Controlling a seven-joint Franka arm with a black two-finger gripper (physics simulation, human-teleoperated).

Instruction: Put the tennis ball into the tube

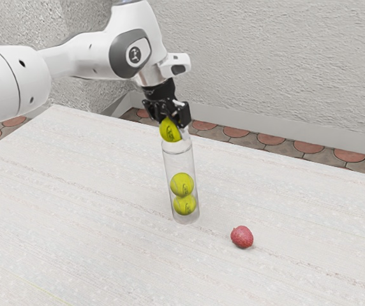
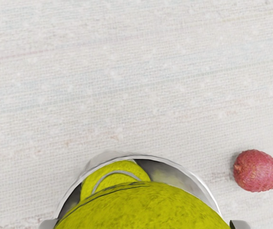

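Two tennis balls (image 1: 182,184) stacked in clear upright tube (image 1: 178,163); just above mouth, tool (image 1: 174,127), spread ball-wide, grips third ball (image 1: 169,130)

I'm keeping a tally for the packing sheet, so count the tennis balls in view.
3. The top ball is held in the gripper, at the open mouth of the clear tube. Inside, the middle ball sits on the bottom ball.

Clear, upright cylindrical tube (image 1: 181,164) stands right under the claw (image 1: 175,122). Two stacked yellow-green fuzzy balls (image 1: 182,185) block its lower part; free room above them. Round, bumpy red fruit (image 1: 242,237) near its base, low, passable overhead; open gap between fruit and tube.
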